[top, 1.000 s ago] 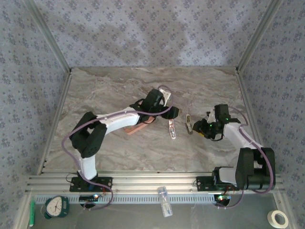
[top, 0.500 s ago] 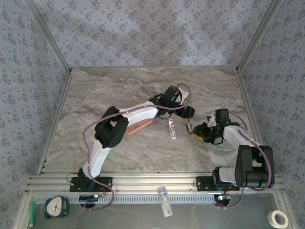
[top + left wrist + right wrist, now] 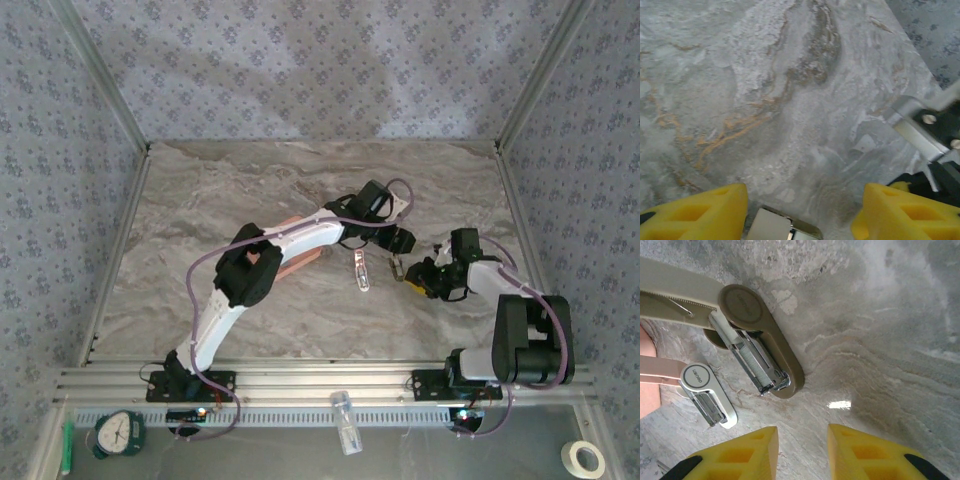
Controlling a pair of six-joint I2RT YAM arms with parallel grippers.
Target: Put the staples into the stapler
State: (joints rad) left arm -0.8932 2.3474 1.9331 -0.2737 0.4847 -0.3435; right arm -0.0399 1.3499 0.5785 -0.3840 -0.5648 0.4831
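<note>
Top view, near edge: a small dial clock (image 3: 120, 432), a clear bottle (image 3: 345, 422) and a tape roll (image 3: 587, 459) sit on the ledge in front of the arm bases.

Beyond them, on the marble table (image 3: 230, 190), the right gripper (image 3: 412, 274) sits low and points toward 9 o'clock.

Right wrist view: right gripper (image 3: 802, 450) jaws narrowly apart, nothing between them. At 11 o'clock of its yellow fingertips (image 3: 740, 457) a taupe stapler (image 3: 765, 342) lies hinged open. A ribbed grey strip (image 3: 756, 364) sits in its metal channel; cannot tell whether this is staples. The stapler (image 3: 707, 392), pale pink and white, lies open just beside it at 8 o'clock.

Top view: the stapler (image 3: 360, 270) rests on bare table at 9 o'clock of the taupe stapler (image 3: 397, 265). The left gripper (image 3: 398, 243) hovers at 12 o'clock of the taupe one.

Left wrist view: left gripper (image 3: 800, 212) jaws wide, nothing gripped. A white-and-metal end (image 3: 777, 227) shows between the fingertips at the 6 o'clock edge; which stapler it belongs to cannot be told.

The salmon-pink tray (image 3: 297, 265) lies at 9 o'clock of the stapler, partly under the left arm.
</note>
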